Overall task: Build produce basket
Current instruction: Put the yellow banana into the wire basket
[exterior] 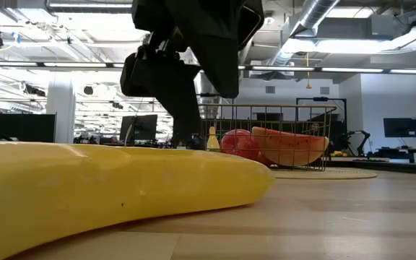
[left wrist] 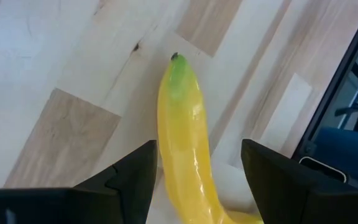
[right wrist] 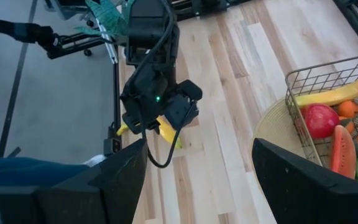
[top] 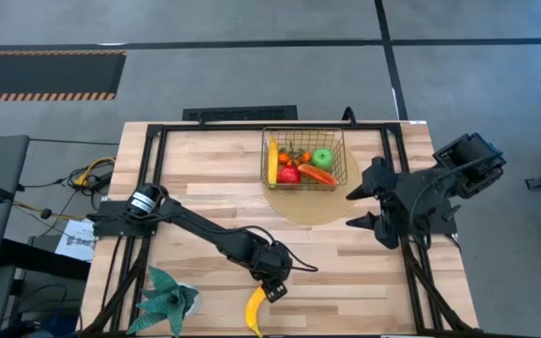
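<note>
- One banana (top: 254, 311) lies loose on the table (top: 205, 169), well apart from the basket (top: 302, 160) and near the table's front edge, beside the teal plant (top: 165, 299); it appears to be the last piece of produce outside the basket.
- Inside the basket sit another banana (right wrist: 340, 93), a red apple (right wrist: 320, 120), a green apple (top: 322, 157), small orange pieces (right wrist: 351, 108) and an orange-red wedge (right wrist: 342, 151), so the filling looks nearly done.
- Under the basket lies a round tan mat (top: 313, 206), probably to mark where the basket belongs.
- Left gripper (left wrist: 197, 180) hangs directly above the loose banana with its fingers (left wrist: 135, 180) spread to either side of the fruit and not pressing on it; straddling the banana across its width suits a pinch at the middle.
- Right gripper (top: 363, 207) waits just beside the basket, fingers wide apart and holding nothing, likely kept clear so the left arm can reach the basket.
- Next, judging from this pose, comes closing on the banana; its smooth curved skin may slip if pinched off-centre.
</note>
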Available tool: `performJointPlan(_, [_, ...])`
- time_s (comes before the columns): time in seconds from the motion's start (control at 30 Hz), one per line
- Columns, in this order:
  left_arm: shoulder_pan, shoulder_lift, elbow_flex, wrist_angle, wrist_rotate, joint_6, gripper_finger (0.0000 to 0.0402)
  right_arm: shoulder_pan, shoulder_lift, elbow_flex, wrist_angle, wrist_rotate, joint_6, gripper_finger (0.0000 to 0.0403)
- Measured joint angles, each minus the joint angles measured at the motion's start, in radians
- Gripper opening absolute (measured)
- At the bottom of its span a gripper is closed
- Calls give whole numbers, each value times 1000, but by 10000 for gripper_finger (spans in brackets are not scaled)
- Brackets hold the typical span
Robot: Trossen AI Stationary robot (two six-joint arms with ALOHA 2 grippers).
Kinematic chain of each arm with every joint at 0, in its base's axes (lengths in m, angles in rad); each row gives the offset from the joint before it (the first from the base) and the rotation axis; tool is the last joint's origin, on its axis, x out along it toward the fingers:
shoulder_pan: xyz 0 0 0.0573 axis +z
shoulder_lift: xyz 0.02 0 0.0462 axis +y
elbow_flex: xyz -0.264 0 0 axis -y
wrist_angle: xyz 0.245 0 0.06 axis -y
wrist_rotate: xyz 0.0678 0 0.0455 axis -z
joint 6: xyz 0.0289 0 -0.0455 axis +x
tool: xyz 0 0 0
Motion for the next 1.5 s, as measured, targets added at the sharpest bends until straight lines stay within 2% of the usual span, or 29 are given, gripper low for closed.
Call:
performJointPlan(0.37, [-73,37,4,-36,-16,-55,220,10,0,0,0,1,1,306])
performJointPlan(0.57, [-85,112,11,-15,67,-103,220,10,0,0,2,2,0,306])
performJointPlan(0.8, [-87,140,22,-9,103,-114,219,10,0,0,6,2,1,306])
performJointPlan(0.93, [-82,147,56,-55,69,-87,204,10,0,0,7,2,1,306])
performJointPlan(1.1, [-66,151,91,-123,8,-11,106,10,0,0,8,2,2,306])
performJointPlan(1.3, [-44,148,151,-178,-46,69,101,10,0,0,8,2,8,306])
performJointPlan(1.37, [-32,144,221,-249,-80,100,101,9,0,0,8,2,9,306])
performJointPlan(1.5, [-1,132,441,-484,-207,194,101,0,0,0,8,2,8,306])
